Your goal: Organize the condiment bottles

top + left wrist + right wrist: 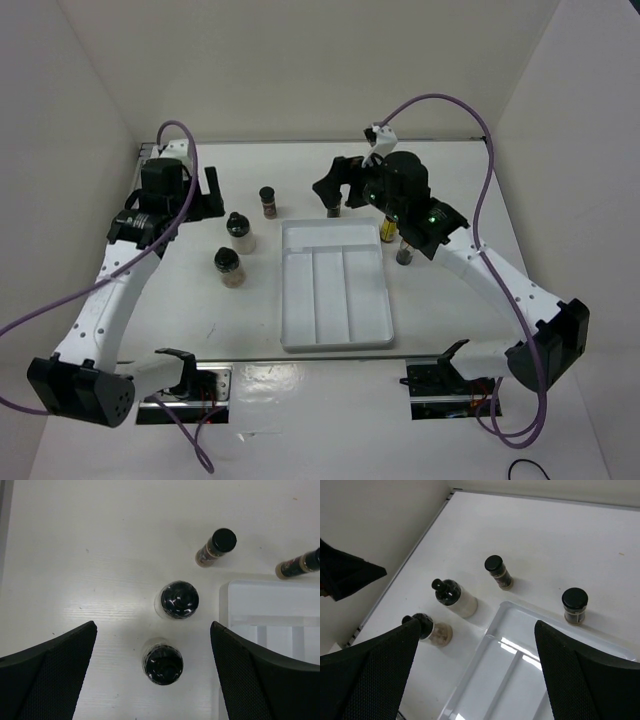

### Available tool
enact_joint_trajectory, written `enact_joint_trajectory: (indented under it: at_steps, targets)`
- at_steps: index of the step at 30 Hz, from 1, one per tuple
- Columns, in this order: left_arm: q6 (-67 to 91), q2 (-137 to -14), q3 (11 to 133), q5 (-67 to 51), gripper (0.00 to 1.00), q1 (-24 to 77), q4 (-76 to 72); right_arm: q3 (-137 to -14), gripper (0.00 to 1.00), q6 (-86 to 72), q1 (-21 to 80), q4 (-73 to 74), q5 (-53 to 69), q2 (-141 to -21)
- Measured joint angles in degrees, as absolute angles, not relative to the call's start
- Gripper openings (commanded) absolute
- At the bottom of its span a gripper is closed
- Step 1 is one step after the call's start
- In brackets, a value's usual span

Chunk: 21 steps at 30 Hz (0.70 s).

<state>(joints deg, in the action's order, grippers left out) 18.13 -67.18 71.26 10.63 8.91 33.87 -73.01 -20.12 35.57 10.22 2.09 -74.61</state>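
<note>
**Sorting at its outset: overhead view with both wrist views.** The white tray, divided into one wide compartment across the far end and three long ones, lies at mid-desk, and no bottle stands in any compartment. All six condiment bottles are on the desk around it.

Taking the tray as clock centre in the overhead view:
- The far squat jar stands at 10 o'clock and the near squat jar at 9 o'clock, both near the rim but apart from it.
- The first small dark bottle is at 11 o'clock.
- The second small dark bottle is at 12 o'clock, just beyond the far rim.
- A yellow-labelled bottle and a clear one with dark contents are at 2 o'clock, just off the far right corner and partly hidden beneath the right arm.

The left gripper hovers above the two squat jars, its fingers spread fully apart and holding nothing. The right gripper hangs over the tray's far end, its fingers equally wide and empty.

By this showing no placement is done. All six bottles are left to move, probably one kind to each compartment.
</note>
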Motion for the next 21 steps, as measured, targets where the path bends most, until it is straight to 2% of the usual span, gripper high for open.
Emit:
enact_joint_trajectory:
  at_steps: [10,21]
  targets:
    - [15.18,-52.49,59.29,0.8,0.99,8.8,34.65,-66.11,0.98,-23.18,35.94,8.99,-0.23,-77.47]
    - [15.38,-64.25,57.89,1.32,0.95,10.5,34.76,-65.95,0.98,-25.93,36.14,8.97,-3.09,-78.06]
